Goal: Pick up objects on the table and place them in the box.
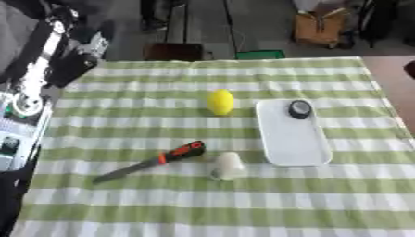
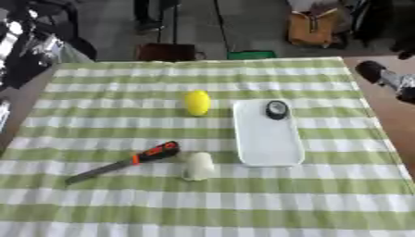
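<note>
Green-and-white checked cloth (image 1: 243,203) covers our table; beyond its far edge we see a dark floor with a brown bag (image 1: 320,28). On the cloth we find a white tray (image 1: 296,143), serving as the box, right of centre. A small dark round object (image 1: 300,109) sits in the tray's far end. A round yellow object (image 1: 220,102) lies just left of the tray's far corner, apart from it. A knife (image 1: 150,162) with an orange-and-black handle lies nearer, blade pointing to our left. A small whitish cup (image 1: 228,165) lies on its side just right of the handle, near the tray's near corner. Our left arm (image 1: 36,78) is raised at the left edge, our right arm (image 2: 389,81) at the right edge; we cannot tell either hand's state.
</note>
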Robot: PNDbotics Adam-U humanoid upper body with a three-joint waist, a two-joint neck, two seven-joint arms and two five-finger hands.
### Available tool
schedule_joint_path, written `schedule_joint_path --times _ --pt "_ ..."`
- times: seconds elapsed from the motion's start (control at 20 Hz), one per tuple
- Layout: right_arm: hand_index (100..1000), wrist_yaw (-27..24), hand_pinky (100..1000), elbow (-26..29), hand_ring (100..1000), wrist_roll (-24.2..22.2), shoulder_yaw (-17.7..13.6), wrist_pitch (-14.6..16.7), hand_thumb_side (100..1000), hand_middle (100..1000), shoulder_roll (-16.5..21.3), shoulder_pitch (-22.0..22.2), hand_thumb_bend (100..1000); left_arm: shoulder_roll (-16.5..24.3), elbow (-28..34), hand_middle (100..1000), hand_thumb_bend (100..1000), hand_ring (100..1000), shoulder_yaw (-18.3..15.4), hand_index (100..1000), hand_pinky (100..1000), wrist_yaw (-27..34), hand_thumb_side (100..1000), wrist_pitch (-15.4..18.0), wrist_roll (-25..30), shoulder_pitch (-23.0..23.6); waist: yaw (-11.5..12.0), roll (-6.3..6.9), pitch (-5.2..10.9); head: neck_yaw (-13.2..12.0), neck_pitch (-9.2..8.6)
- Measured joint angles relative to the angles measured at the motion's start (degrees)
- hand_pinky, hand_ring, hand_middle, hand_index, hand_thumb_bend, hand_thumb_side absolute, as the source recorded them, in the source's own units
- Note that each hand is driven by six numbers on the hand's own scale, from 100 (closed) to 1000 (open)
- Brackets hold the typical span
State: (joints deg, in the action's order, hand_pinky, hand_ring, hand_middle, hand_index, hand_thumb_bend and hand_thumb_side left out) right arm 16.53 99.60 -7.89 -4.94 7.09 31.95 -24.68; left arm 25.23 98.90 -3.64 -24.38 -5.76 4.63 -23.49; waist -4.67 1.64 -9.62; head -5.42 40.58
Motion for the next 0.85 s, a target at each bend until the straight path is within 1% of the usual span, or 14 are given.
schedule_joint_path --times 0.3,0.55,0.85 --pt "854 0.0 532 -0.1 586 0.0 0.0 0.0 524 667 0.0 0.0 698 -0.3 1.0 846 393 713 -2.0 863 712 2.4 869 0.1 -1.8 2.8 0.6 0.08 0.00 0.0 0.06" --pt "854 0.0 531 -0.1 584 0.0 0.0 0.0 525 666 0.0 0.0 698 -0.6 2.5 846 390 713 -2.3 863 710 3.1 871 0.3 -2.7 3.4 0.8 0.20 0.02 0.2 0.24" --pt "854 0.0 532 -0.1 584 0.0 0.0 0.0 522 667 0.0 0.0 699 -1.1 2.8 846 391 714 -2.2 863 711 3.6 867 0.4 -2.8 3.7 0.9 0.29 0.07 0.5 0.27"
